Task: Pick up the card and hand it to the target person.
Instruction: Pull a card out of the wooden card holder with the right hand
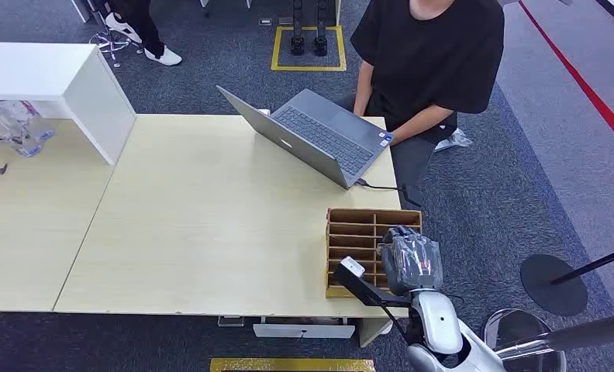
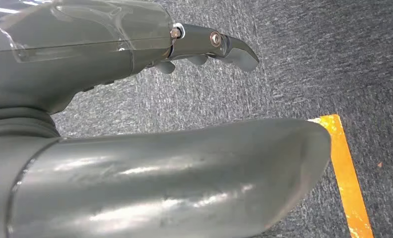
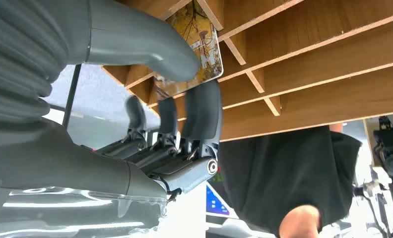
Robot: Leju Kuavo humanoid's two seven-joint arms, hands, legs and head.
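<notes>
Even, bright overhead light covers the table (image 1: 195, 225), with only soft shadows beside the laptop (image 1: 319, 136). Glare streaks the left hand (image 2: 174, 168), which is soft-focused near the lens. Behind the wooden organizer (image 3: 323, 64), the background is overexposed.

Robot hand (image 3: 179, 99) pinching card (image 3: 197, 47) at wooden rack (image 3: 323, 59)

A dark blue-grey carpeted floor (image 1: 226, 70) covers the room, crossed by a red line (image 1: 579, 81) at the right and marked with a yellow square outline (image 1: 308, 48) at the far side. A pale wooden rectangular table (image 1: 203, 217) stands in the middle, touching a second pale table (image 1: 32, 225) at its left. A white box-shaped cabinet (image 1: 63, 81) rests across their far corner. A round black stand base (image 1: 552, 284) sits on the carpet at the right. An orange-yellow floor strip (image 2: 346, 173) shows in the left wrist view.
</notes>
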